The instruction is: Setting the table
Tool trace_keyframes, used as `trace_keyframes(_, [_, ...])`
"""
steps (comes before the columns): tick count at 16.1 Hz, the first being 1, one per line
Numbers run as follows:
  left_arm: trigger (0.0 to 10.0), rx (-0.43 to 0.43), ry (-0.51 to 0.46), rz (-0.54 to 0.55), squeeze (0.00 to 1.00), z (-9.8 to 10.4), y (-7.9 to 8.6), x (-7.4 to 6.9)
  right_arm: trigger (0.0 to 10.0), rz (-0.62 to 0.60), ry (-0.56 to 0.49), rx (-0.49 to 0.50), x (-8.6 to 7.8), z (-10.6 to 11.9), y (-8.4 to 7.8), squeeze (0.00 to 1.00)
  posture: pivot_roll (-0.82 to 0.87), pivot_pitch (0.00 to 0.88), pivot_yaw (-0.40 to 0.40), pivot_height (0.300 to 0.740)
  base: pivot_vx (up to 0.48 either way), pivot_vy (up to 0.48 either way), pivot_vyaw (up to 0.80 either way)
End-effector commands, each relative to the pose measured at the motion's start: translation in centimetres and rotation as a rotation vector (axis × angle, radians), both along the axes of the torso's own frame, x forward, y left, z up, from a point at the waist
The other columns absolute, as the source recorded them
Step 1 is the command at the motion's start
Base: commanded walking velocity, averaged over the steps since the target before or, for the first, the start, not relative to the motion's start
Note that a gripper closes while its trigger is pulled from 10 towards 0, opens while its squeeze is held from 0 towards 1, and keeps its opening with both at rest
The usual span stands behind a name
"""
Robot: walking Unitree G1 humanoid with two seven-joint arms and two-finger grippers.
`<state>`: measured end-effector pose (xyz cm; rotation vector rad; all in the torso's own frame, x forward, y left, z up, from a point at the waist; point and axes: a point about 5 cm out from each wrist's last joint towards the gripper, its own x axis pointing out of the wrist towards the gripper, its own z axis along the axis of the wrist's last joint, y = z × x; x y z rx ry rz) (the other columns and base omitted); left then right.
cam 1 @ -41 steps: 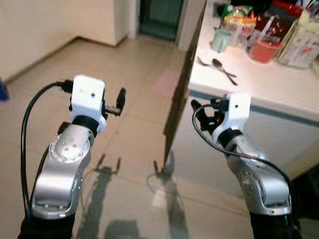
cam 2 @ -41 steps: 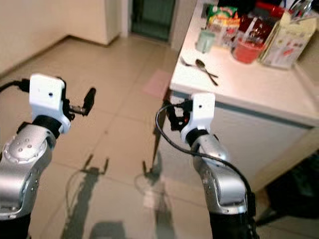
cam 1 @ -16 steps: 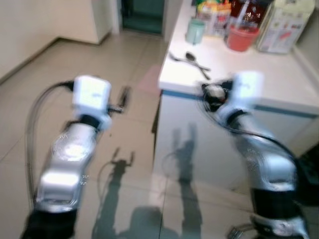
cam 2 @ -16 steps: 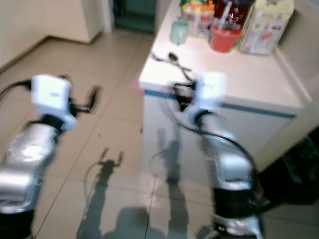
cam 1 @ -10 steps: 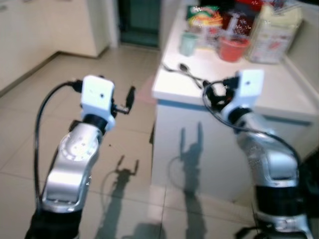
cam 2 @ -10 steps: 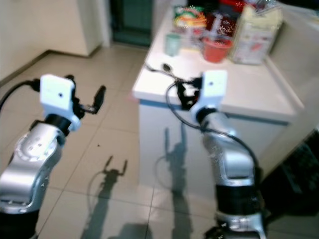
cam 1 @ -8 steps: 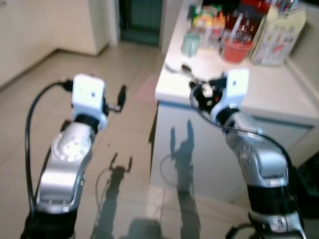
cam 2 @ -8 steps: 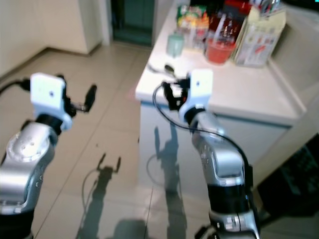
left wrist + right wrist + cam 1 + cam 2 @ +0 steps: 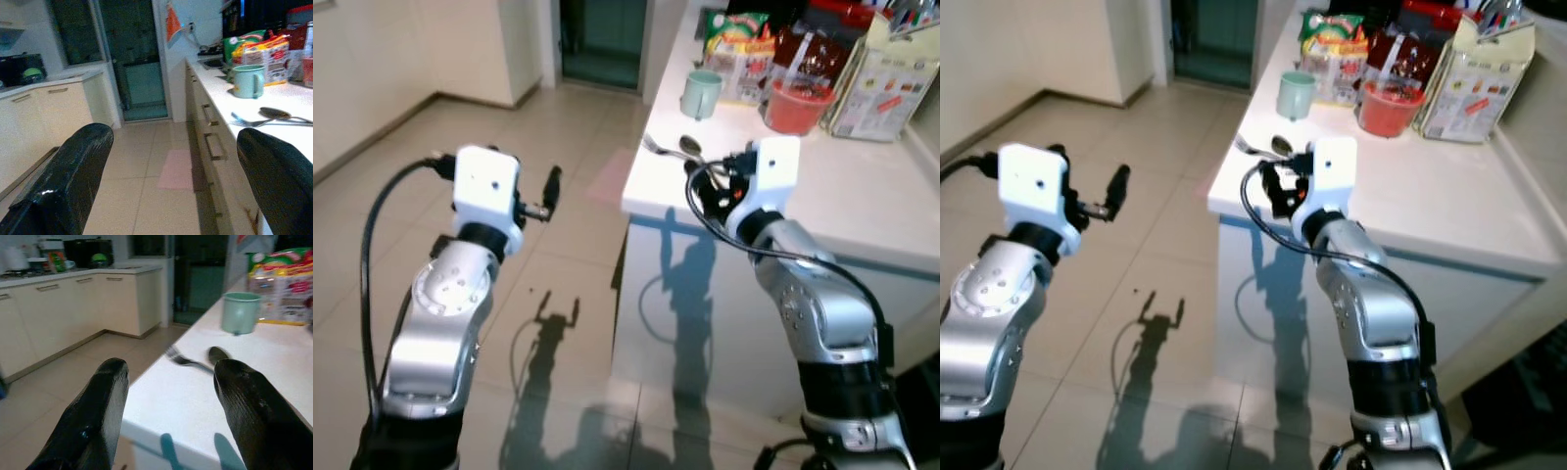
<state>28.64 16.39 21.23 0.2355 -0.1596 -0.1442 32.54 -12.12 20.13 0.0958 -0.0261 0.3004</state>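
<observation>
The robot stands at the near left corner of a white desk in a kitchen with a tiled floor. The right gripper is raised just over that corner, its two black fingers spread apart and holding nothing, aimed along the desk's left edge toward a fork and a spoon. The fork and spoon lie side by side near the left edge, their handles crossing, a little beyond the gripper. Farther along the same edge stands a pale green mug, upright, with its handle showing in the left wrist view. Behind the mug, toward the far edge, sit colourful snack bags, a red bowl and a tall cream carton near the far right; these stand close together, and just which touch I cannot tell. The left gripper is held out over the floor to the left of the desk, well apart from it, its fingers also spread wide and empty. Past it are the desk's drawer fronts with handles, a pink mat on the floor, cream cabinets and a dark glass door.
</observation>
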Motion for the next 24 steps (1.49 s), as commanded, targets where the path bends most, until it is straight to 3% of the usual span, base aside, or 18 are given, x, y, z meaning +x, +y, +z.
trace_keyframes(1, [10.0, 0.001, 0.002, -0.049, 0.0, 0.04, -0.99, -0.01, 10.0, -0.044, -0.003, -0.007, 0.11, 0.04, -1.28, 0.0, 0.1, 0.0, -0.057, 0.74, 0.36, 0.0, 0.0])
trace_keyframes(24, [10.0, 0.008, 0.022, -0.083, 0.0, -0.45, -1.55, -0.28, 10.0, -0.035, 0.005, -0.01, 0.08, -0.18, -1.37, 0.0, 0.09, 0.0, -0.058, 0.74, 0.355, 0.0, 0.0])
